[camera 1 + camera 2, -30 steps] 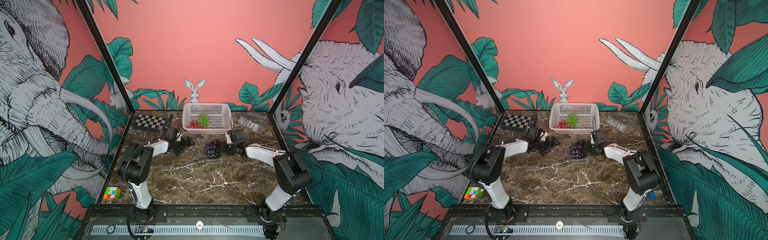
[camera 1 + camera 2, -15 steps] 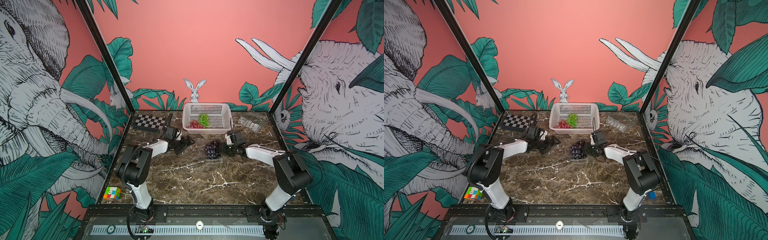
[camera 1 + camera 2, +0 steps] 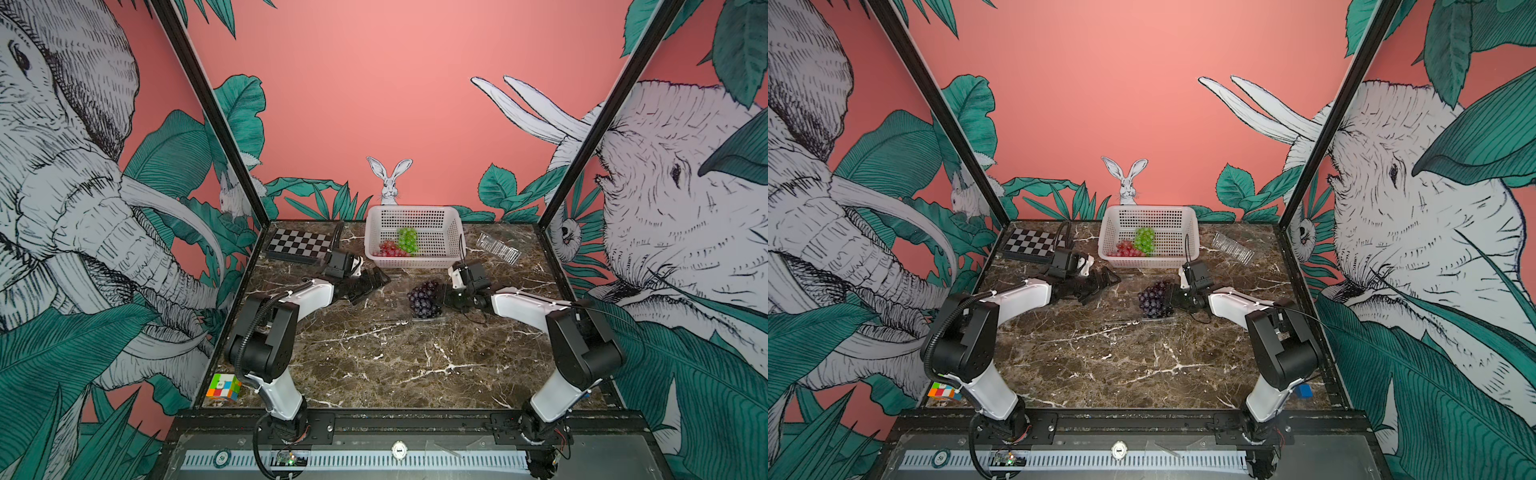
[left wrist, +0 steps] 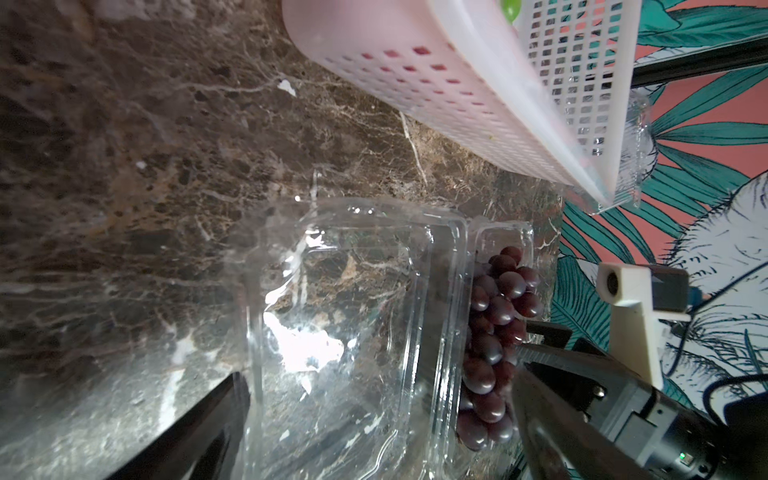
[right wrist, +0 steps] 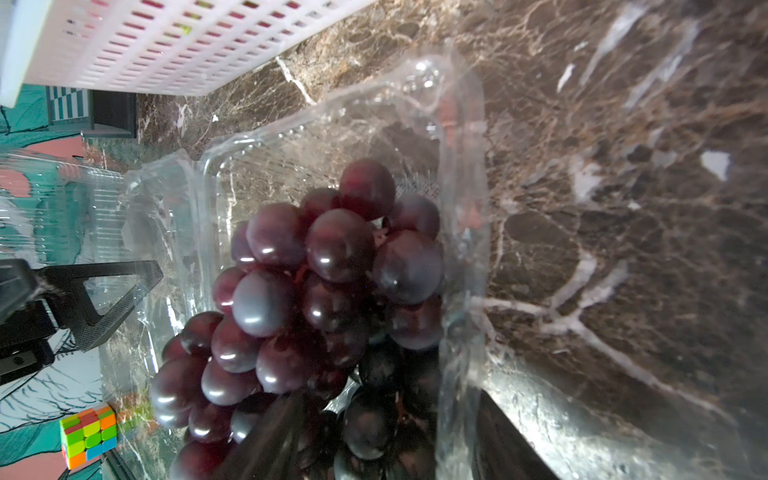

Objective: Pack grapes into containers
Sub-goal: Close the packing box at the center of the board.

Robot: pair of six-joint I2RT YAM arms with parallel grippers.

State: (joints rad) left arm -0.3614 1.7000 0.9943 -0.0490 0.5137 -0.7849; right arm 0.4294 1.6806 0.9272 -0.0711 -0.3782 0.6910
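The bunch of glossy dark purple grapes (image 5: 324, 282) lies inside the clear plastic hinged container (image 5: 461, 166) on the marble (image 5: 623, 208), so my right gripper (image 5: 386, 449) stands parted at its near end, apparently gripping nothing, though that corner is dim. My left gripper (image 4: 378, 386) gapes wide over the empty lid half (image 4: 332, 311), probably to fold it

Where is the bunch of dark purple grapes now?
In both top views the dark grapes lie mid-table in a clear box, just in front of the white basket, with the right gripper at them.
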